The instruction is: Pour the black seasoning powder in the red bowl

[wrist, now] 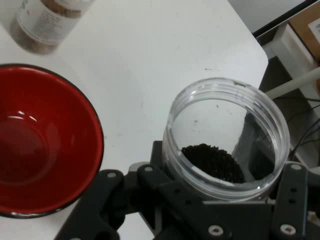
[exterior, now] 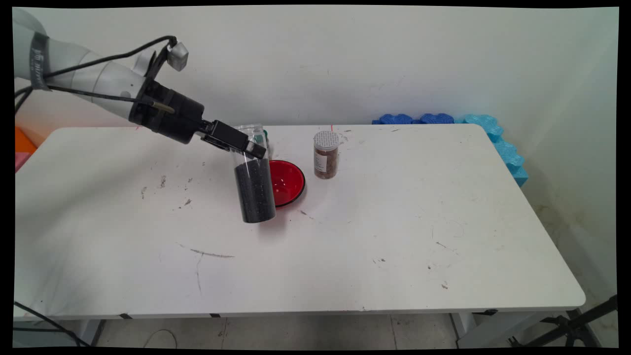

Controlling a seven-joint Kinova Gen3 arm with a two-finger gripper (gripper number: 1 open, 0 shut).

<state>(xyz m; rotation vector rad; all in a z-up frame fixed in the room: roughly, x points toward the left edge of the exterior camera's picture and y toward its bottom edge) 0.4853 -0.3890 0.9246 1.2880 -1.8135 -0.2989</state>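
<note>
My gripper [exterior: 254,148] is shut on a clear open jar [exterior: 255,190] half full of black grains, gripping it near the top. The jar hangs slightly tilted just above the table, right beside a red bowl [exterior: 286,181]. In the hand view the clear jar's open mouth [wrist: 227,142] faces the camera with the dark grains [wrist: 215,162] inside, and the red bowl [wrist: 45,145], nothing in it, lies to its left. A small jar with a white lid [exterior: 326,154] and brown contents stands just right of the bowl; its base [wrist: 42,25] shows at the top left of the hand view.
The white table [exterior: 394,236] carries scuffs and dark specks. Blue foam pieces [exterior: 488,133] line its far right corner. An orange thing [exterior: 23,140] sits off the far left edge. A black stand's legs [exterior: 577,325] show below the near right corner.
</note>
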